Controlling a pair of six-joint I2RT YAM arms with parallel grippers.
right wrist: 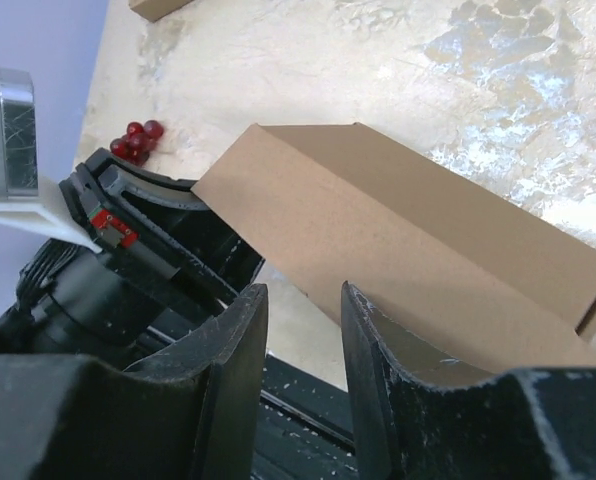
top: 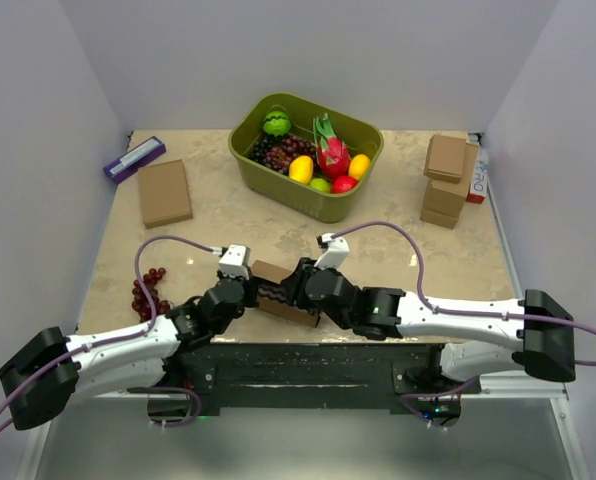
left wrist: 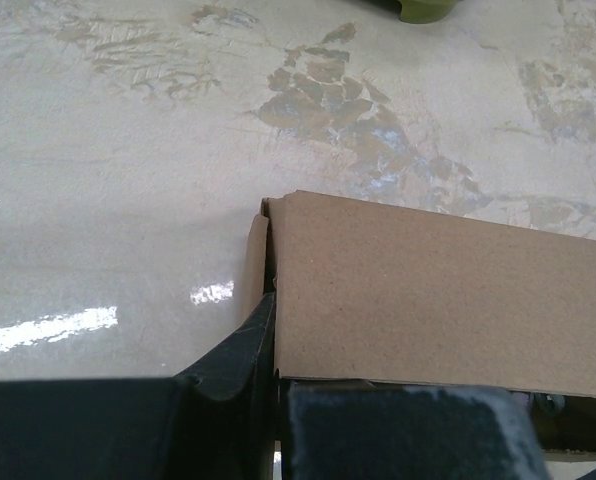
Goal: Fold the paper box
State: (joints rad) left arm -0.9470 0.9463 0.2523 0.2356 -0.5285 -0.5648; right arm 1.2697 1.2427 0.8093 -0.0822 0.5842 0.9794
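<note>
- While the left end effector (left wrist: 276, 345) pinches the paper box (right wrist: 408, 230) by an end wall, the right end effector (right wrist: 303, 300) stands parted at its long side.
- Red grapes (right wrist: 136, 140) lie nearby.

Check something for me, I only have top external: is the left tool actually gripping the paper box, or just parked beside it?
Observer: Gripping. The left wrist view shows the left tool shut on one wall edge of the paper box.
Operator: Right tool?
Observer: In its wrist view the right tool has its jaws apart with nothing between them. The box lies just past the fingertips.
Operator: Corner by the left tool tucked in?
Observer: Not flush. The left wrist view shows a narrow side flap standing slightly off the main panel.
</note>
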